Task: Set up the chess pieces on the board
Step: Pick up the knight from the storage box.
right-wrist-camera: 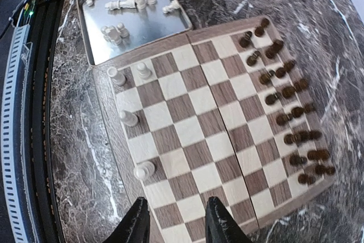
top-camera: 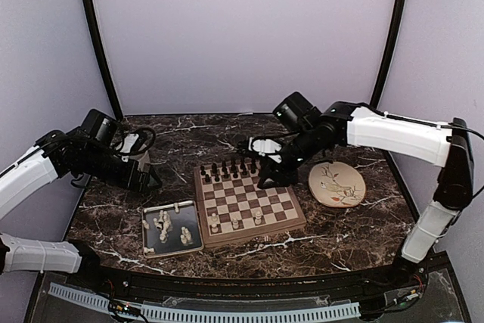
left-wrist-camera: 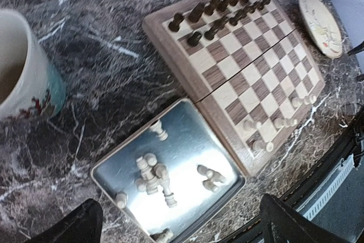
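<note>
The board (top-camera: 261,203) lies mid-table. Dark chess pieces (top-camera: 227,169) fill its two far rows, seen also in the right wrist view (right-wrist-camera: 287,106). Several white pieces (right-wrist-camera: 128,118) stand on its near rows. Several more white pieces (left-wrist-camera: 151,174) lie tumbled in the grey tray (left-wrist-camera: 187,140). My left gripper (left-wrist-camera: 179,231) hangs open above the tray's far side, its fingers wide apart with nothing between them. My right gripper (right-wrist-camera: 177,223) hovers open over the board's right edge, holding nothing.
A mug (left-wrist-camera: 23,66) stands left of the board, behind the tray (top-camera: 172,209). A round floral plate (top-camera: 336,184) lies right of the board. The table's near edge has a black rail (right-wrist-camera: 40,112).
</note>
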Controlling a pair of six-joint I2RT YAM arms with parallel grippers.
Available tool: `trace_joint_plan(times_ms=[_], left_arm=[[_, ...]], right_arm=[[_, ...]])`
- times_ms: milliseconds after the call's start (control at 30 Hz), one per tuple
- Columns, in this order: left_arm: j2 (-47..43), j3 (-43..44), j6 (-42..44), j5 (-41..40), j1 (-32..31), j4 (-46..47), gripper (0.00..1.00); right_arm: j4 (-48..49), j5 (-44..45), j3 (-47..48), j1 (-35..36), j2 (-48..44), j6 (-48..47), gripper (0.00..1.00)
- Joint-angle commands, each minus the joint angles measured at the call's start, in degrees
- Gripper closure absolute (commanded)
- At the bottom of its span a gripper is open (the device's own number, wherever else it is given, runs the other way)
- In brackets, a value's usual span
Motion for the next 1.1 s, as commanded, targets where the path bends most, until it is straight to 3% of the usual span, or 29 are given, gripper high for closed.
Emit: trace_joint_plan(times_ms=[0, 133, 267, 333, 400, 467, 567, 633, 733, 900, 1067], left_arm=[[-3.13, -2.38, -2.79, -2.94, -0.14, -5.36, 0.01], [-3.08, -1.52, -5.08, -6.95, -0.09, -5.83, 0.01], [3.99, 3.92, -10.84, -24.99, 0.09, -13.78, 0.01], [9.06, 6.55, -7.23, -27.83, 0.26, -13.59, 0.01], [11.0, 6.92, -4.65, -27.96, 0.14, -7.45, 0.01], [8.9, 4.68, -3.06, -23.98, 0.05, 1.85, 0.09], [6.68, -0.66, -1.56, -16.09, 0.0, 14.14, 0.33], [8.18, -2.58, -0.75, -11.35, -0.04, 17.45, 0.5], [12.13, -4.25, 0.53, -3.73, -0.47, 19.04, 0.66], [16.01, -3.41, 1.15, -2.35, -7.0, 12.28, 0.67], [16.07, -2.14, -6.5, -7.03, -8.92, 2.53, 0.68]], right_arm=[[5.74, -5.63, -10.63, -8.37, -9.95, 1.43, 0.65], [10.87, -9.43, -21.06, -17.89, -16.73, 2.55, 0.65], [14.43, -14.03, -25.06, -27.35, -19.57, 2.58, 0.65], [14.74, -15.4, -24.49, -31.5, -19.32, 2.53, 0.65], [15.29, -17.5, -24.29, -35.08, -18.92, 2.49, 0.65], [17.02, -18.66, -25.6, -37.68, -18.81, 2.76, 0.65], [19.55, -19.23, -28.44, -39.41, -19.78, 3.2, 0.65], [20.73, -18.72, -29.79, -39.62, -20.78, 3.43, 0.64], [22.11, -19.12, -31.29, -39.63, -22.43, 3.63, 0.64], [23.92, -18.12, -33.48, -39.93, -23.53, 2.73, 0.63], [23.25, -18.36, -33.12, -39.97, -22.97, 1.25, 0.63]])
